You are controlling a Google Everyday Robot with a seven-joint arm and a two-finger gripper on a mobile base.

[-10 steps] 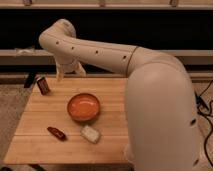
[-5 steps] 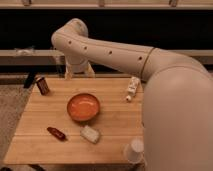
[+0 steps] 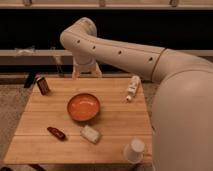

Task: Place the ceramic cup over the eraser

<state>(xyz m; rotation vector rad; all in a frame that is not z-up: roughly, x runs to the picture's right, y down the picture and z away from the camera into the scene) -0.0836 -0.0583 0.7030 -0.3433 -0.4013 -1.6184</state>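
Gripper hangs at the wooden table's far edge; it is open and empty. One small white ceramic cup stands front-right and one dark reddish-brown rectangular eraser back-left, well apart, with one orange bowl between.

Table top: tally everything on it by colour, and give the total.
White or whitish: 3 (ceramic cup, bottle, flat block)
Orange: 1 (bowl)
Red: 1 (flat elongated thing)
Dark reddish-brown: 1 (eraser)
Total: 6
Not counted: the pincer, which hangs at the table's far edge.
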